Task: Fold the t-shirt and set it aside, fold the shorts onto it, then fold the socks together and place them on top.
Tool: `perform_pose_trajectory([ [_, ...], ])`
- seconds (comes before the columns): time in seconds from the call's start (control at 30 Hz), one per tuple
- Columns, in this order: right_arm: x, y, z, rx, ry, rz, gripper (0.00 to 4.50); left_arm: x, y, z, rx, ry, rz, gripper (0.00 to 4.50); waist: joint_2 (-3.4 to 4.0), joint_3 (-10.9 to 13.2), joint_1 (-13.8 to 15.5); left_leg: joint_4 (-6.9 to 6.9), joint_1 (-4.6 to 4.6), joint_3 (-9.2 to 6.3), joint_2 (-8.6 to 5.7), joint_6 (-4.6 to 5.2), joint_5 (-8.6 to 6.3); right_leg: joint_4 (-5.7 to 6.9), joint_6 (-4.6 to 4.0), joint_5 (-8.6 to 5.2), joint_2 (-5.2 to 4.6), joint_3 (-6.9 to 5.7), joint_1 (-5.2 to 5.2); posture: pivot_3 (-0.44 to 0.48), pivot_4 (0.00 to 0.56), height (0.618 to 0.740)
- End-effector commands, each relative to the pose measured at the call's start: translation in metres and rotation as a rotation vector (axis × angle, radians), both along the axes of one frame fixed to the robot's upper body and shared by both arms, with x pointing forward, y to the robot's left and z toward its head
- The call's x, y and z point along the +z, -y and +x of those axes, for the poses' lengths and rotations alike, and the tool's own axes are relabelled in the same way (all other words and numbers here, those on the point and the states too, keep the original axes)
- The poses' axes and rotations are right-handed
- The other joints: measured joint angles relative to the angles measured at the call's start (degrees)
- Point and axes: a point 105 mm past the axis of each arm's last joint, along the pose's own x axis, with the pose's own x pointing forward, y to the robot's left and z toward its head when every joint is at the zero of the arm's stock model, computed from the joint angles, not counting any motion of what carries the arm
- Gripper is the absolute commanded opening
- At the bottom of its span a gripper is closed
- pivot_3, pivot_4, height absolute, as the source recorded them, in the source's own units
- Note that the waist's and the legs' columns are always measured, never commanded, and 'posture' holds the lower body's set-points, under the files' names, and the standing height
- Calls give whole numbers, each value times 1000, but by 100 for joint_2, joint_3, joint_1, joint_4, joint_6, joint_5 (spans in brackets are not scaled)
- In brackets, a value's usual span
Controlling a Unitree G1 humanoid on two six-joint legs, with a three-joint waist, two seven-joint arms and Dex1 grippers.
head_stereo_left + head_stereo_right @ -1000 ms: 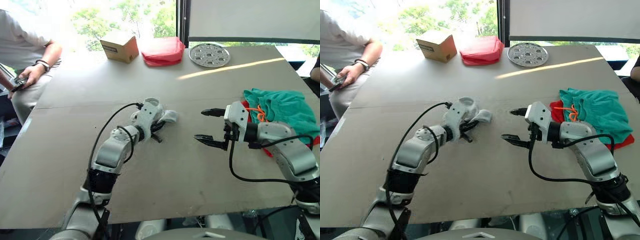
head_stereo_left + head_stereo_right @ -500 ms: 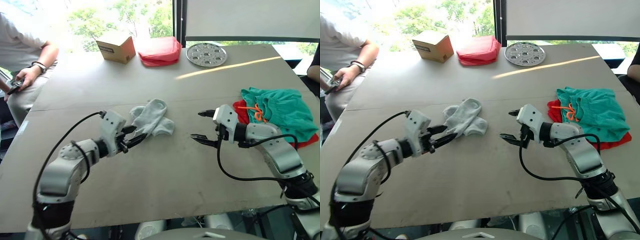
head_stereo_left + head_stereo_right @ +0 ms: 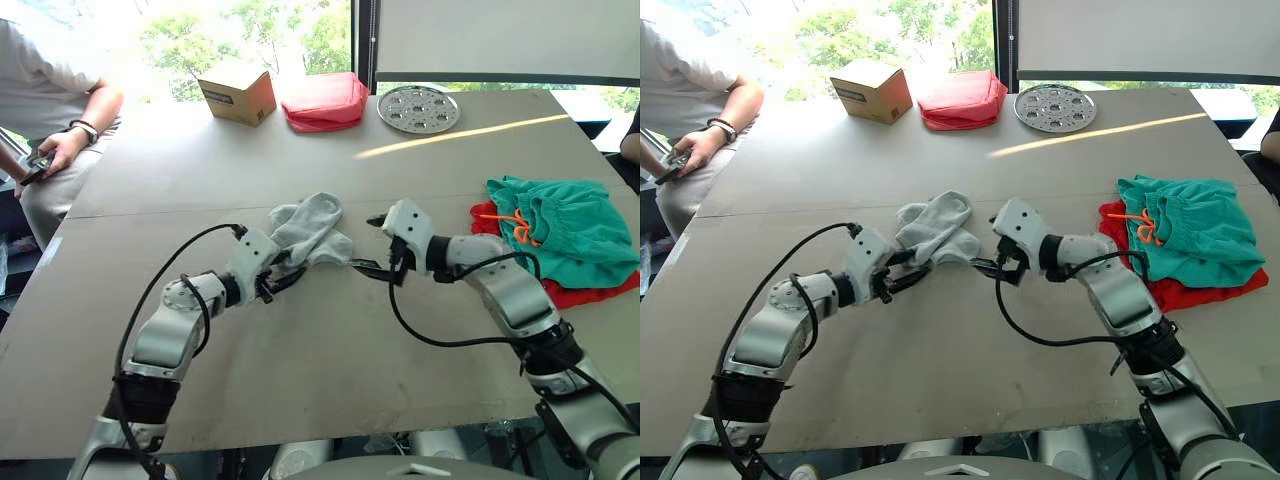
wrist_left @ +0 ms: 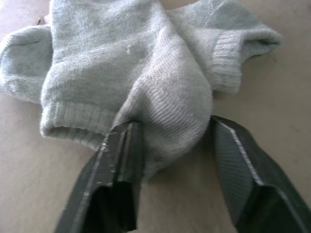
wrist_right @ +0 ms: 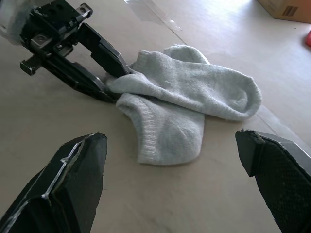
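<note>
- My left gripper [image 4: 170, 145] has its two fingers spread around the near cuff end of the socks [image 3: 310, 232]; one finger touches the knit, the other stands just clear of it, so the jaws are open and nothing is pinched.
- From my right wrist view the same left gripper [image 5: 104, 73] shows with its tips at the edge of the sock pile, fingers parted on either side of a fold.
- The socks [image 5: 189, 104] lie crossed, one on top of the other, flat on the table [image 3: 300, 380], directly ahead of the left fingers and between my two grippers.
- My right gripper [image 3: 372, 243] is wide open and holds nothing; it sits just beside the socks on their far side from the left hand, tips pointing toward them.
- Behind my right arm, well apart from the gripper, the shorts [image 3: 565, 225] rest in a teal heap with the orange drawstring on top.
- They lie on the t-shirt [image 3: 590, 293], whose red edge shows beneath.
- Far across the table from both hands: a cardboard box [image 3: 238, 95], a pinkish-red folded bundle [image 3: 323, 100], a round metal plate [image 3: 418, 108].
- A seated person [image 3: 45, 90] is at the far corner beyond my left arm.
</note>
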Motion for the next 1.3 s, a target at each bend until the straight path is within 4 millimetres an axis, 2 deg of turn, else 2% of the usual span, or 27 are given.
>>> perform_pose_trajectory([
  [0.03, 2, -16, -3, 56, 1, 5, 4500, -1, -9, -5, 18, 2, -28, 744, -1, 0, -28, 0, 0, 0, 0, 0, 0, 0, 0, 0, 0, 0, 0, 0, 150, 740],
  [0.07, -1, -23, -1, 71, -6, -6, 4500, 7, -13, -7, 30, 21, -51, 260, -1, -1, -69, 0, 0, 1, -1, 1, 0, -1, 0, 0, -1, 0, 1, 0, 150, 740],
  [0.1, -3, -29, 1, 82, -9, -13, 4500, 12, -15, -9, 37, 33, -67, 35, -1, 0, -83, 1, 1, 2, -1, 1, -1, 0, 0, 0, -1, 1, 1, 0, 150, 740],
  [0.17, -8, -39, 0, 113, -22, -32, 4500, 16, -19, -13, 39, 47, -68, 35, 0, 1, -107, 1, 1, 5, 0, 1, -1, 1, 0, 1, 1, 4, -2, 0, 150, 740],
  [0.33, -27, -59, 17, 77, -39, -92, 4500, 20, -16, -19, 53, 62, -72, 35, 0, 1, -102, -2, -3, -1, -1, -1, 0, 9, -1, 1, 3, -2, -10, 0, 150, 740],
  [0.43, -36, -62, 23, 72, -37, -129, 3673, 28, -21, -24, 74, 87, -76, 0, 0, 1, -105, -2, -2, 0, -2, -2, 0, 10, -1, 1, 3, 1, -11, 0, 150, 740],
  [0.53, -39, -55, 27, 74, -16, -160, 2318, 37, -28, -29, 86, 108, -87, 0, 0, 1, -100, -2, -4, -1, -2, -2, -1, 9, -1, 1, 2, 0, -12, 0, 150, 740],
  [0.67, -34, -31, 42, 26, 48, -224, 320, 43, -25, -38, 46, 108, -109, 0, 1, 1, -98, -2, -3, -3, -4, -3, -1, 14, -1, 1, 3, -3, -12, 0, 150, 740],
  [0.7, -32, -21, 49, 5, 86, -262, 112, 46, -19, -42, 11, 109, -133, 0, 1, 2, -94, -2, -2, -2, -7, -3, -1, 14, -1, 1, 2, -2, -11, 0, 150, 740],
  [0.83, -26, 4, 68, 16, 251, -426, 112, 46, 3, -62, -163, 66, -160, 0, 1, 2, -94, 0, -4, 1, -18, -3, -1, 16, -1, 1, 3, -2, -10, 0, 150, 740],
  [0.9, -23, 18, 75, 58, 305, -505, 112, 36, 14, -78, -302, 20, -108, 0, 2, 2, -109, -2, -1, 6, -18, -2, -1, 16, -1, 0, 5, 1, -11, 0, 150, 740],
  [0.97, -18, 30, 82, 84, 342, -565, 112, 22, 14, -86, -404, -9, -8, 0, 5, 4, -125, -8, 1, 10, -12, -3, -1, 15, -2, 0, 14, 2, -11, 0, 150, 740],
  [1.07, -17, 49, 86, 127, 347, -665, 1133, 0, -8, -78, -482, -13, 214, 0, 7, 6, -140, -14, 5, 17, -4, -3, 0, 15, -4, -1, 26, 4, -13, 0, 150, 740],
  [1.17, -6, 61, 80, 106, 261, -599, 2449, 0, -22, -58, -479, 67, 320, 0, 6, 5, -103, -16, 5, 14, -2, -3, 0, 13, -5, -1, 27, 1, -12, 0, 150, 740],
  [1.23, 5, 68, 61, 117, 117, -495, 2449, 2, -28, -49, -484, 111, 364, 0, 7, 6, -60, -12, -4, 10, -1, -2, 0, 2, -3, 0, 15, -2, -11, 0, 150, 740],
  [1.3, 18, 72, 40, 142, 19, -396, 2449, 7, -31, -43, -463, 126, 329, 0, 7, 5, -58, -6, -14, 6, -1, 0, -1, -5, -2, 1, -2, -1, -11, 0, 150, 740],
])
